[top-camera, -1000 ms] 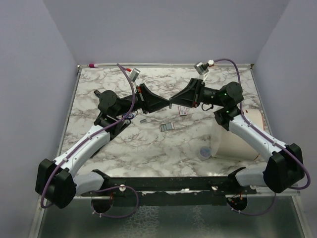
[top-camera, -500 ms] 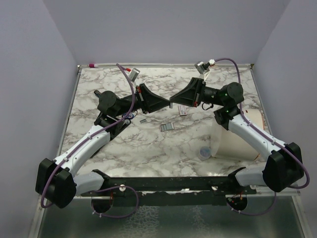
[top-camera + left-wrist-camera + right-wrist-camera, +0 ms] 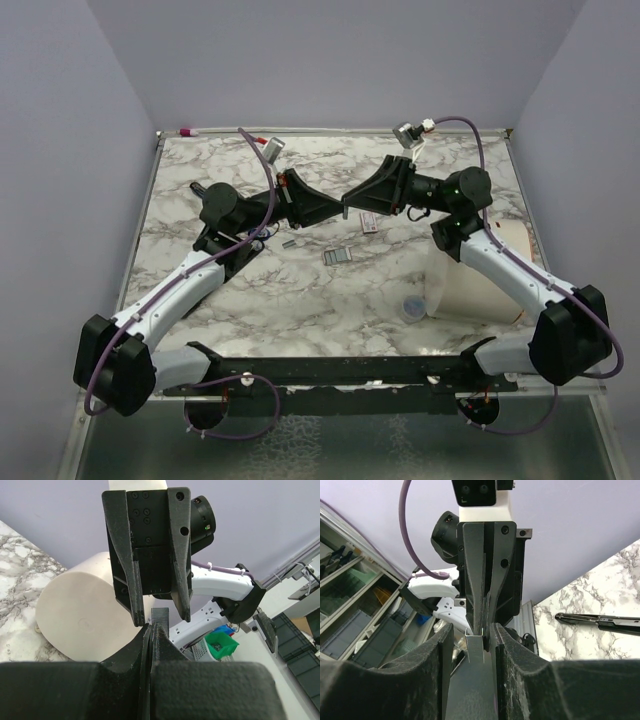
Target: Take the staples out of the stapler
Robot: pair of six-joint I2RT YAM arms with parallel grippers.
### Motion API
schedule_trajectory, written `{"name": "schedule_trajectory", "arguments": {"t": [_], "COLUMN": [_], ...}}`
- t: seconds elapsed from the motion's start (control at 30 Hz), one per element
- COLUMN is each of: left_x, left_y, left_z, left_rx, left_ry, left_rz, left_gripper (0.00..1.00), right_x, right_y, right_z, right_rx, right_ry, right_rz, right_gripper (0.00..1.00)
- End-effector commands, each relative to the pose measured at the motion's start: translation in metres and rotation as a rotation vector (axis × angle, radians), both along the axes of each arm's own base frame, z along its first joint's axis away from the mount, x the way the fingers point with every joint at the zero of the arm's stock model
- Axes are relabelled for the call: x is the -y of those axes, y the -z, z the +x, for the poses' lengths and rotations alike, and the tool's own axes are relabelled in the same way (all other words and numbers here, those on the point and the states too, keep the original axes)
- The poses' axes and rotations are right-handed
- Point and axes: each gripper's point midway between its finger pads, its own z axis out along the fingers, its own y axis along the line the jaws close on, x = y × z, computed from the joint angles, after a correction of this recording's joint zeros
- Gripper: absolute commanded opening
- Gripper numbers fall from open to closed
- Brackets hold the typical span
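Both grippers meet tip to tip above the middle of the marble table (image 3: 300, 290). A strip of staples, a thin dark-grey piece with a silvery U-shaped end, runs from one to the other. My left gripper (image 3: 151, 626) is shut on its ridged grey end (image 3: 160, 615). My right gripper (image 3: 472, 630) stands open around the other end, and a gap shows beside the piece on one side. In the top view the left gripper (image 3: 338, 209) and right gripper (image 3: 349, 205) hide all but the end of this strip. Short grey strips, the staples (image 3: 288, 240), lie on the marble, with more staples (image 3: 338, 256) nearby.
A wide white roll (image 3: 470, 285) lies at the right by the right arm. A small white piece with pink-red marks (image 3: 368, 223) lies under the right gripper. A clear little cup (image 3: 412, 306) stands near the roll. The long dark stapler (image 3: 600, 621) lies on the marble.
Both grippers stay tip to tip over the table. The left arm has shifted very slightly. Nothing on the table has moved.
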Motion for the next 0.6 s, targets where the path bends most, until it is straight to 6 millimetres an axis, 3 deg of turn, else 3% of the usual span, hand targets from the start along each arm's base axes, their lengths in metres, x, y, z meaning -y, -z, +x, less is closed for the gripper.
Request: {"name": "schedule_trajectory", "arguments": {"t": [0.0,0.57], "left_x": [0.0016,0.0018], "left_y": [0.0096,0.0058], "left_z": [0.0004,-0.0003], "left_rx": [-0.014,-0.014], "left_ry": [0.016,0.024], "left_rz": [0.011,-0.017], "left_gripper": [0.00,0.00], "right_x": [0.0001,0.0015], "right_y": [-0.0075,-0.0015], "right_z": [-0.0094,-0.0141], "right_rx": [0.048,0.027], "right_ry": [-0.050,-0.074], "right_rz": [0.028,0.041], "right_gripper": [0.35,0.28]}}
